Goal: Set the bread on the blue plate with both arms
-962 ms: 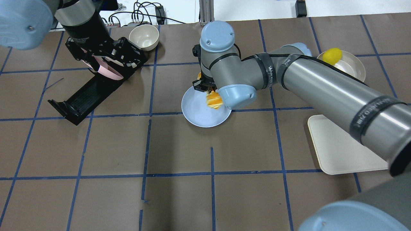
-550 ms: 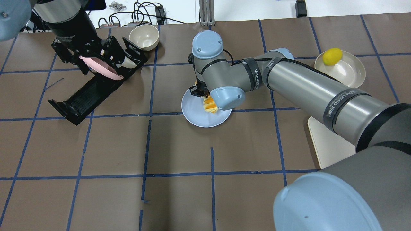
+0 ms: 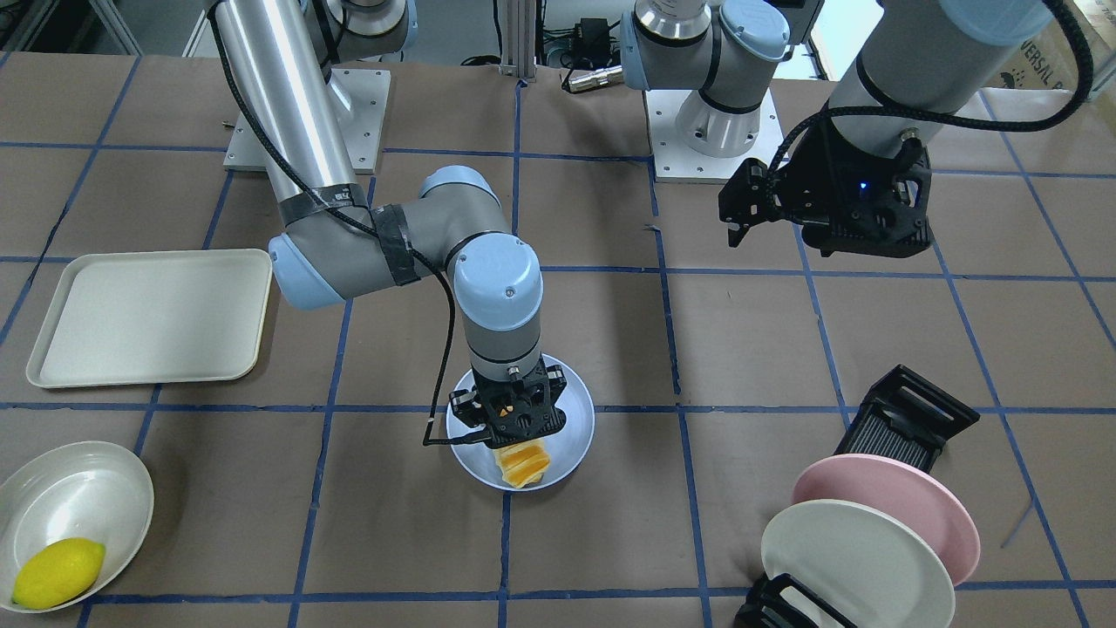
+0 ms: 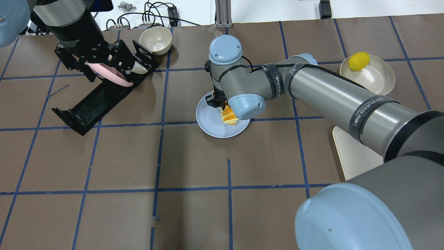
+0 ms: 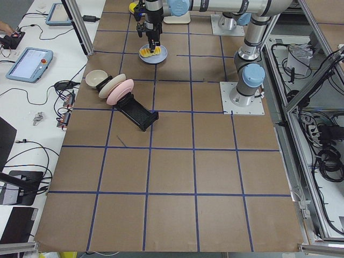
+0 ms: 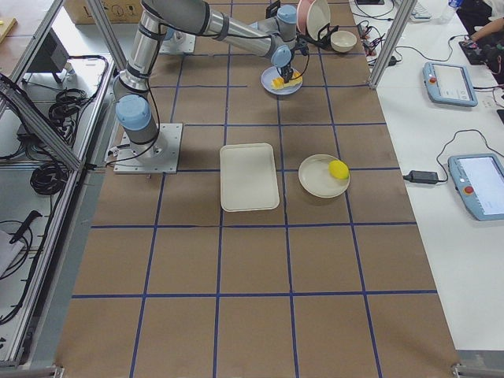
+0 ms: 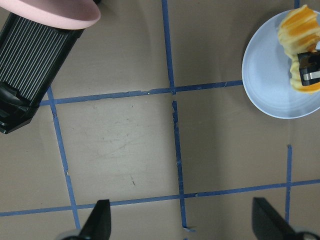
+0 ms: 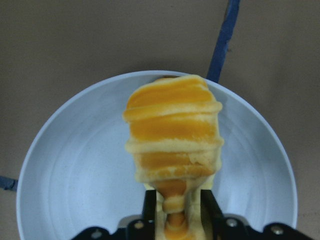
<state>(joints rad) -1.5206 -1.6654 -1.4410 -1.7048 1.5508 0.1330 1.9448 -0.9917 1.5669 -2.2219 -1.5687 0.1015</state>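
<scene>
The bread (image 8: 172, 135), a ridged orange and cream loaf, is low at the blue plate (image 8: 75, 165). My right gripper (image 8: 177, 205) is opening at its near end. From the front the bread (image 3: 520, 460) is low at the blue plate (image 3: 575, 423) under the right gripper (image 3: 513, 429); I cannot tell whether it touches. Overhead, the bread (image 4: 229, 115) overlaps the plate's (image 4: 211, 123) right half. My left gripper (image 7: 182, 225) is open and empty, held high near the rack (image 4: 86, 107), well left of the plate (image 7: 270, 80).
A black dish rack (image 3: 907, 419) holds a pink plate (image 3: 889, 506) and a cream-white plate (image 3: 854, 567). A cream bowl (image 4: 155, 40) stands behind it. A lemon (image 3: 57, 571) lies in a shallow cream bowl (image 3: 78, 497). A cream tray (image 3: 148, 314) lies by the right arm.
The right arm has brought the bread down and slightly left to the blue plate. The left arm has barely moved; little has moved in the last half second.
</scene>
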